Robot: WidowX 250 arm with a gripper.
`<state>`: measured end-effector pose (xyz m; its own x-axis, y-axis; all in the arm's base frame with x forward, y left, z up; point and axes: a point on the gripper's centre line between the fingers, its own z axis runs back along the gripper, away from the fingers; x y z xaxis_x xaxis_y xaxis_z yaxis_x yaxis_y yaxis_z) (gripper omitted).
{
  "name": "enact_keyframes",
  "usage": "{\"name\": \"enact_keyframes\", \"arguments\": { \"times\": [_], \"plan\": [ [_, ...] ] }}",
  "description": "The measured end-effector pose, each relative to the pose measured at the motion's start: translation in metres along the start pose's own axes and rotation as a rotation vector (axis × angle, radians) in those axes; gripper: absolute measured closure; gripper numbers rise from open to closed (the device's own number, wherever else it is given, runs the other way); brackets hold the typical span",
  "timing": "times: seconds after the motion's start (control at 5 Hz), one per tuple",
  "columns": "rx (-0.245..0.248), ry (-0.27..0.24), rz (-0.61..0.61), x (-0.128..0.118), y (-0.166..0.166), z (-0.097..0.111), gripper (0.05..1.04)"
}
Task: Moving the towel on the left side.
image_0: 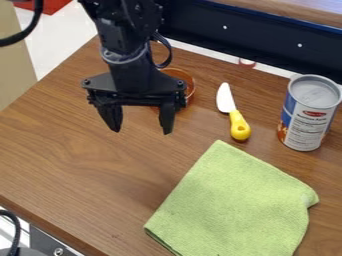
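The black gripper (141, 129) hangs over the upper left part of the wooden table, its two fingers spread apart with nothing between them. A light green towel (234, 205) lies flat at the lower right of the camera view, one corner at its right edge slightly folded. The gripper is above and to the left of the towel, not touching it.
Behind the gripper sits an orange-brown bowl (182, 80), partly hidden by it. A knife with a yellow handle (238, 125) lies right of the gripper, and a can (310, 112) stands farther right. A dark panel (260, 42) borders the table's back edge.
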<state>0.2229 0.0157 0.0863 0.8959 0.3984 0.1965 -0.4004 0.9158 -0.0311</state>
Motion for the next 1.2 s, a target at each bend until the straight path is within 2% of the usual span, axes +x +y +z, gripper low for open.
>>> {"name": "enact_keyframes", "arguments": {
  "times": [0.2, 0.4, 0.6, 0.8, 1.0, 1.2],
  "plan": [
    [0.007, 0.021, 0.016, -0.004, 0.0, -0.003, 0.084],
    [0.074, 0.088, 0.258, -0.017, -0.014, -0.009, 0.084],
    [0.153, 0.157, 0.394, -0.028, -0.035, -0.014, 0.084],
    [0.134, 0.185, 0.514, -0.04, -0.058, -0.021, 0.115],
    [0.048, 0.144, 0.592, -0.049, -0.08, -0.035, 0.38],
    [-0.007, 0.111, 0.707, -0.055, -0.101, -0.051, 0.681]
  ]
}}
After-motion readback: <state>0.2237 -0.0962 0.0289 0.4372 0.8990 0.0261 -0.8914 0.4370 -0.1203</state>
